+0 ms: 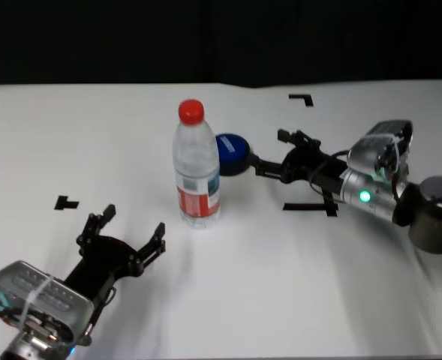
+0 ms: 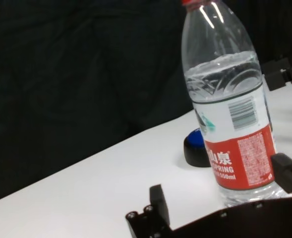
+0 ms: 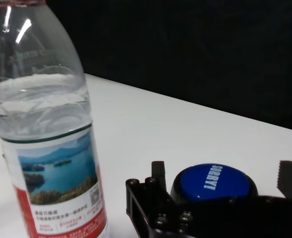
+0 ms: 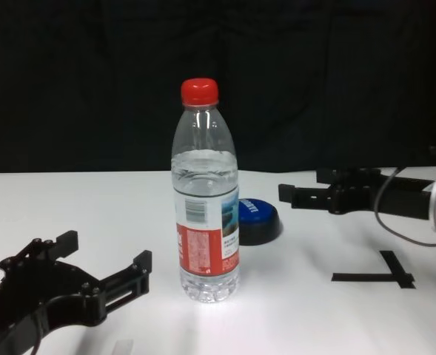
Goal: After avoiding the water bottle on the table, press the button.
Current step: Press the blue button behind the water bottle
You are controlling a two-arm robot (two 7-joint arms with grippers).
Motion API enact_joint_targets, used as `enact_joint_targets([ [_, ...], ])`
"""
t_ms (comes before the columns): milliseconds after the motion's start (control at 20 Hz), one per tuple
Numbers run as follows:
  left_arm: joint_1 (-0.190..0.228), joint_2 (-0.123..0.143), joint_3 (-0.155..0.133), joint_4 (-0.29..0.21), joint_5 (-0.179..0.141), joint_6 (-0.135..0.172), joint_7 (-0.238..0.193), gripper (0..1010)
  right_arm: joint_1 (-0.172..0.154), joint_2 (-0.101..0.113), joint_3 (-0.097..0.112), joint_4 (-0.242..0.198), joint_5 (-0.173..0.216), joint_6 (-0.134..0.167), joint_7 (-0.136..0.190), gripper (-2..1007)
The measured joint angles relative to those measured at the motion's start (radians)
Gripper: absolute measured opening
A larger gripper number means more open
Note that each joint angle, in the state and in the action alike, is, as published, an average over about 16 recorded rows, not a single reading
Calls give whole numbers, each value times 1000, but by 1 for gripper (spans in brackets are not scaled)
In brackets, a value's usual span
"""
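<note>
The water bottle (image 1: pixel 196 166) is standing upright mid-table (image 1: pixel 281 285), just in front and to the left of the button (image 1: pixel 231 154), blocking any straight approach from the near-left corner. The left gripper (image 1: pixel 128 227), fingers spread, is sitting on that blocked side, near the bottle but apart from it. From the right edge the way is lying clear: the right gripper (image 1: pixel 268 152), fingers apart, is reaching in low over bare table, with the button showing between its fingers in the right wrist view and the bottle off to one side.
</note>
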Motion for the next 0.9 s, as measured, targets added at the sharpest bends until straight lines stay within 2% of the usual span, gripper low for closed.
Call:
enact_joint_targets([
  [550, 0, 0, 0, 0, 0, 0, 0, 1003, 61, -63, 10, 131, -18, -31, 18, 1003],
  [900, 0, 0, 0, 0, 0, 0, 0, 1003, 103, -97, 15, 198, -31, -49, 36, 1003],
])
